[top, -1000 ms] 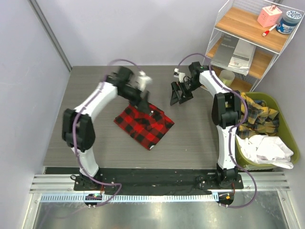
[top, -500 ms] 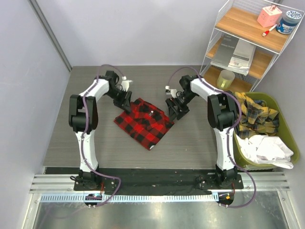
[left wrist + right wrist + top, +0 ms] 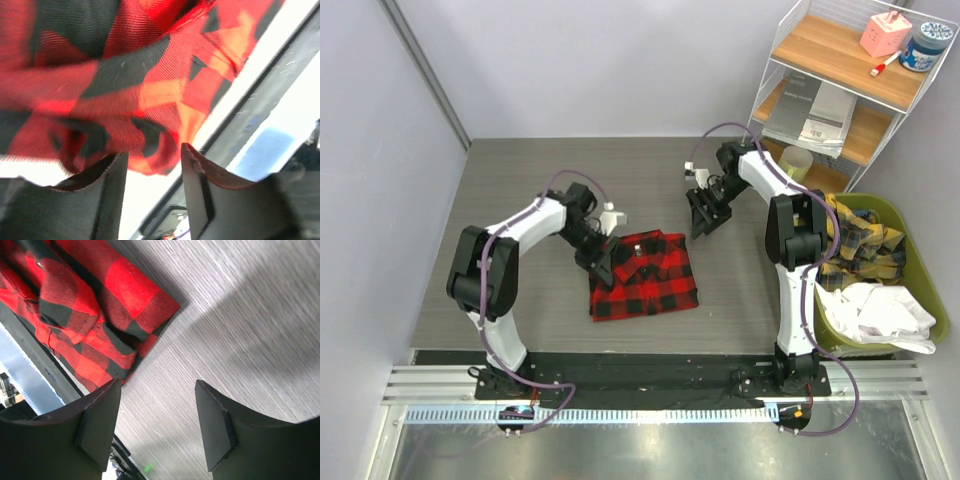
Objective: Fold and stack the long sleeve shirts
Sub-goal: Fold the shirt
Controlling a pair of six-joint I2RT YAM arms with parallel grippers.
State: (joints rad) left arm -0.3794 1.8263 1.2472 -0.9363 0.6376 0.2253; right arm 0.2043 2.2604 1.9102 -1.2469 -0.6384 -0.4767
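Note:
One red-and-black check long sleeve shirt (image 3: 648,275) lies folded in a rough square on the grey table (image 3: 520,190), near its front middle. My left gripper (image 3: 603,262) is at the shirt's left edge. In the left wrist view (image 3: 152,152) its jaws are partly closed, with the red cloth (image 3: 125,85) just beyond the tips. My right gripper (image 3: 705,213) is open and empty above bare table, just beyond the shirt's far right corner. The right wrist view (image 3: 157,385) shows that corner of the shirt (image 3: 85,320).
A green bin (image 3: 920,270) at the right table edge holds a yellow plaid garment (image 3: 855,240) and a white one (image 3: 880,310). A white wire shelf (image 3: 840,80) stands at the back right with papers, a yellow cup (image 3: 796,163) and small items.
The shirt has turned square to the table and slid toward the near edge with my left gripper at its left edge. My right gripper has drawn back from the shirt to the far right.

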